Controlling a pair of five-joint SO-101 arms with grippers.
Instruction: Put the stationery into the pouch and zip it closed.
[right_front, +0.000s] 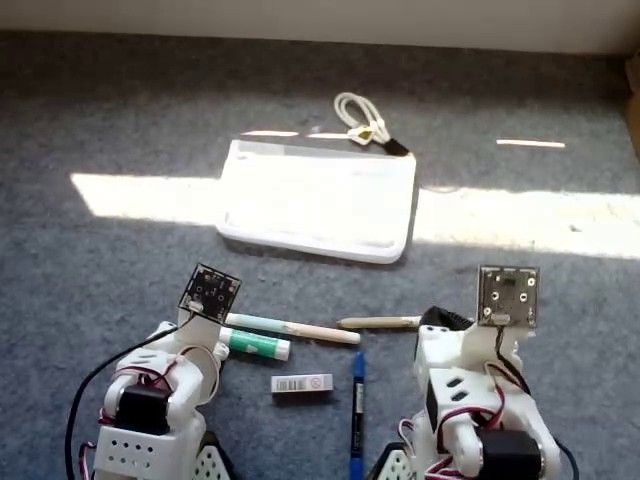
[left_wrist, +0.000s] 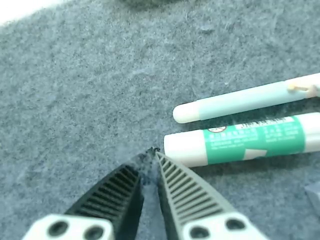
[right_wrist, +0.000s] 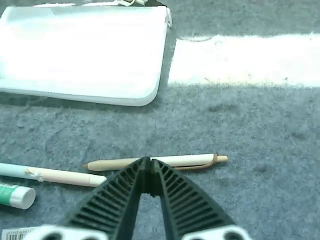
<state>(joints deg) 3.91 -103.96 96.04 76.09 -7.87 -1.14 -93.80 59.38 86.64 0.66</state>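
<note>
While both arms sit low at the near edge of the grey carpet, I read the left gripper as closed on nothing: its two ribbed fingers meet at the tips. Those tips sit just beside the white end of the green-and-white glue stick, over bare carpet. I cannot tell whether they touch the stick.

The right gripper has its fingers pressed together too, with nothing between them. In its wrist view the tips line up over the middle of the beige pen; I cannot tell whether they touch the pen or hang above it.

All the stationery lies loose on the carpet between the two arms, outside the pouch. The light-blue pen lies alongside the glue stick, on the side nearer the pouch, close but with a sliver of carpet showing between them. The beige pen lies roughly in line with it, toward the right arm. Nearer the arm bases I see a white eraser in a printed sleeve, and beside it a blue pen lying at a right angle to the other pens.

The pouch is white and translucent and lies flat farther out, well apart from both grippers, with a white cord loop at its far corner. I cannot tell whether its zip is open. A band of sunlight crosses the carpet and the pouch.
</note>
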